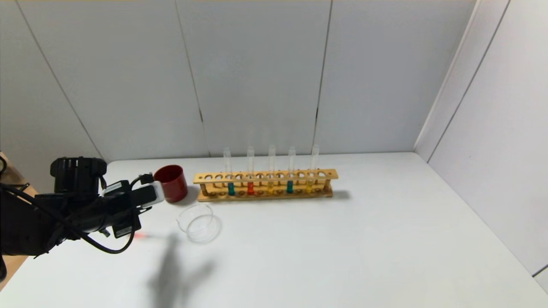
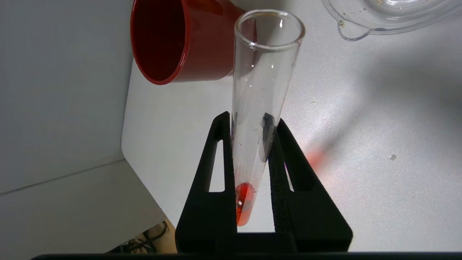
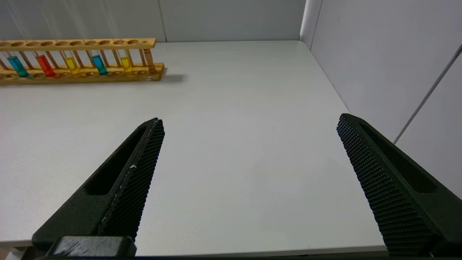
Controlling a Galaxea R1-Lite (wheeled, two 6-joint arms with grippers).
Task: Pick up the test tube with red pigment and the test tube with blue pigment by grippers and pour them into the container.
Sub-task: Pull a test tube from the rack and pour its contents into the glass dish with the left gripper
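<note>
Left end effector (image 2: 252, 130): closed on the red tube (image 2: 258, 108), held high on the shaft; it sits over the left part of the tabletop (image 1: 342, 239), beside the red cup (image 1: 171, 183).
Right end effector (image 3: 249, 137): jaws wide apart, holding nothing; it waits near the front right of the tabletop, well apart from the rack (image 1: 265, 184).
Red tube: tilted, mouth toward the cup; a small pool of red liquid sits at its closed end.
Dish (image 1: 199, 222): on the tabletop in front of the cup, near the left end effector; no coloured liquid is visible in it.
Blue tubes: two stand in the rack, one (image 1: 231, 188) at its left end, one (image 1: 290, 186) further right. A second red tube (image 1: 250, 187) and two yellow ones also stand there.
Progress: red tube is lifted; judged from the clear dish, pouring is not done. Blue pickup and pour remain.
Clearance: cup stands just beside the dish, so the tube mouth must be aimed at the dish, not the cup. Tabletop's left edge lies close under the left arm. Right half of the tabletop offers a free approach to the rack.
</note>
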